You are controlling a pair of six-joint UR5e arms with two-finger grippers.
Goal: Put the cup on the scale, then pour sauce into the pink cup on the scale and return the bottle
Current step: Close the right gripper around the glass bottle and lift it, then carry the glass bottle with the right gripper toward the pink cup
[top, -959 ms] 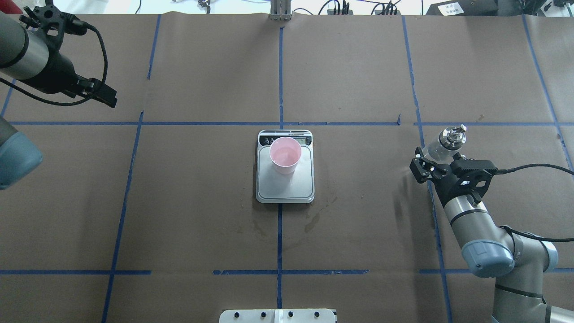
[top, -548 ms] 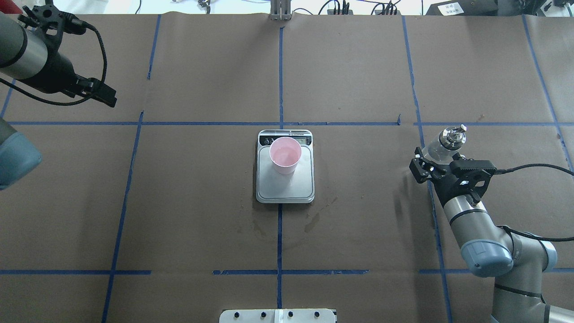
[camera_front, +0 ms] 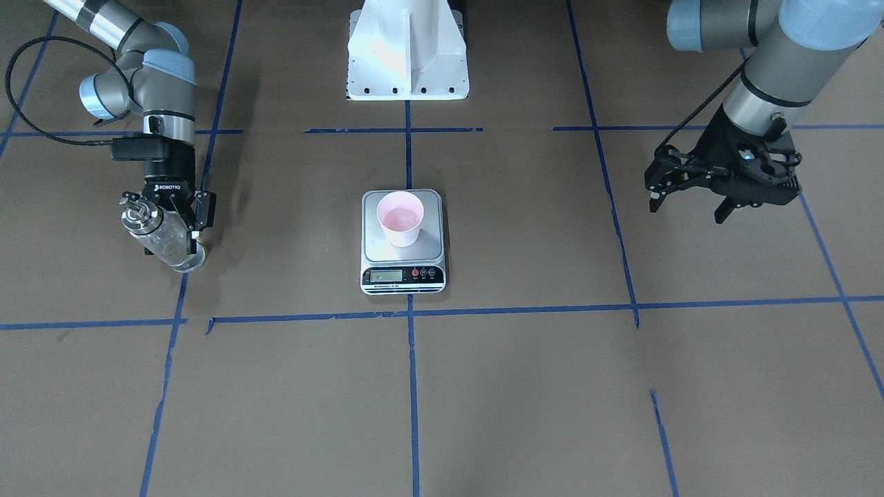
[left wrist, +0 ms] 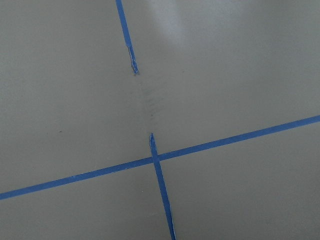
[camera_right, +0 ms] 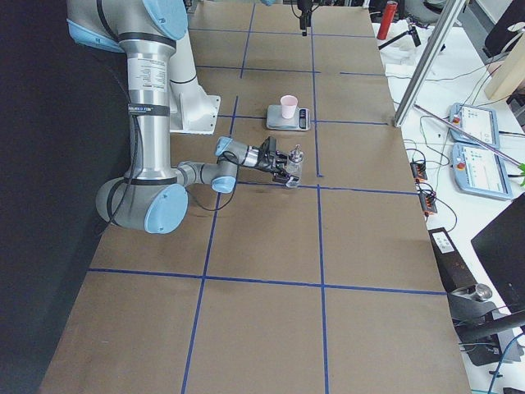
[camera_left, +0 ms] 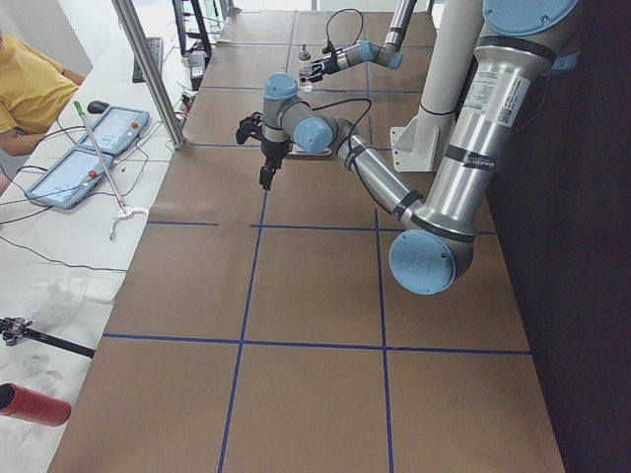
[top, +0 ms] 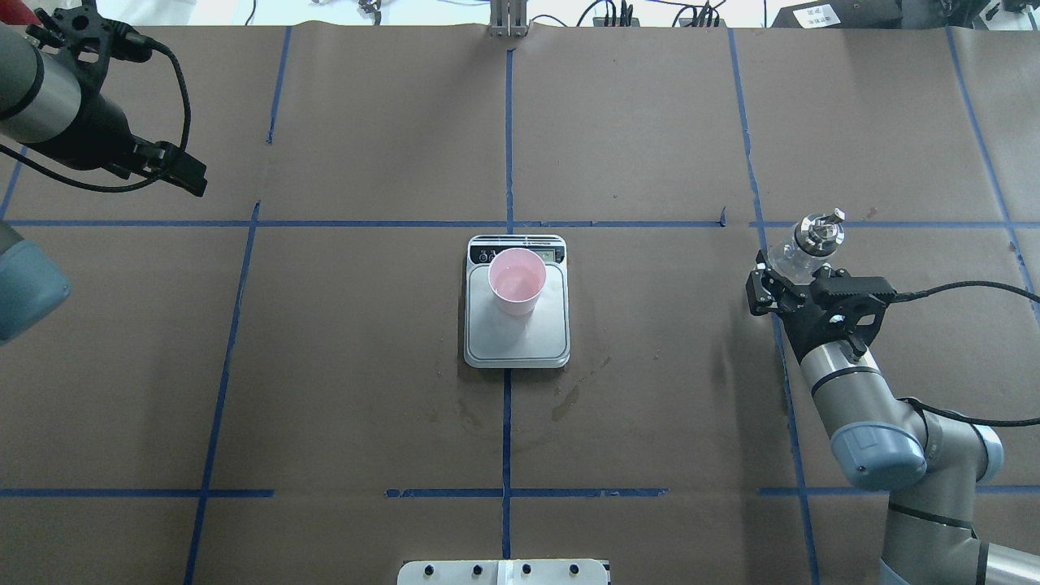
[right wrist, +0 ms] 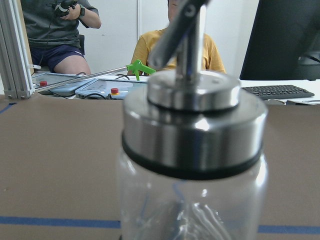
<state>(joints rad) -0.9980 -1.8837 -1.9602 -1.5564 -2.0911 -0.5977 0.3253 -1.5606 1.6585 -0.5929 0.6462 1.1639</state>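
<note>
Big brown paper-covered table with blue tape grid (top: 366,366), and the action sits at the robot's right edge. The right gripper (top: 786,272) comes in low and level, pinching the clear cylindrical glass bottle with the silver collar and metal spout (top: 819,234), which is upright, well apart from the middle; can't tell if its base touches the paper. The left gripper (camera_front: 686,207) hangs spread and empty on the far side. The small flat steel-topped kitchen scale (top: 520,341) sits centre with the pale pink tapered paper cup (top: 516,280) on it. The sauce level is too clear to read. Worry: smooth glass sliding in the pinch, or the spout clipping that light cup off the plate
</note>
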